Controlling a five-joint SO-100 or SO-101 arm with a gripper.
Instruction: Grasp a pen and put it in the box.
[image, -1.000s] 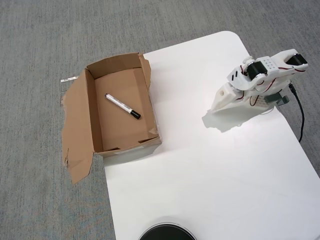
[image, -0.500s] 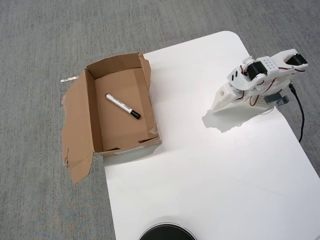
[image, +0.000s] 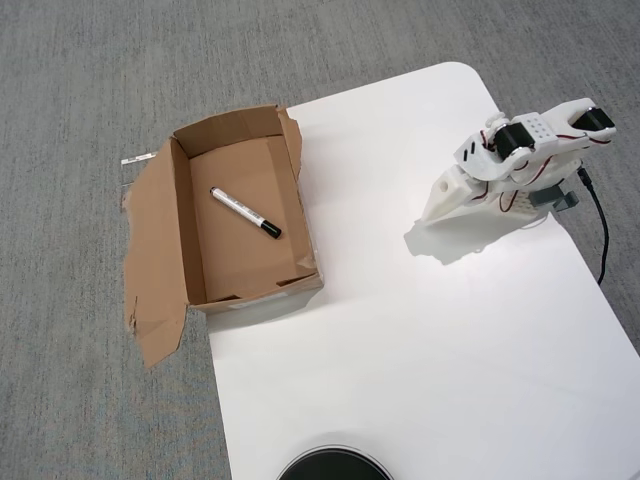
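In the overhead view, at the left, the box (image: 190, 235) sits at the edge of the white table (image: 420, 340), its torn flap (image: 150, 270) spread out over the grey carpet (image: 70, 100). The pen (image: 243, 212) lies flat on the brown floor of the box, slanted, with its black cap toward the lower right and clear of all four walls. Judged from this, the placing is done: the pen is inside and nothing holds it.

Further right, the arm (image: 510, 165) is folded up on the far side of the table, well apart from the box. The gripper (image: 440, 205) points down toward the table top; its jaws are fully shut. It plainly holds nothing.

The step in hand appears to be resting at home. Doing it well means keeping the arm tucked and quiet, with no sweep back toward the box that could nudge its wall or tip it off the table edge. A dark round object (image: 335, 465) at the bottom edge is partly cut off.
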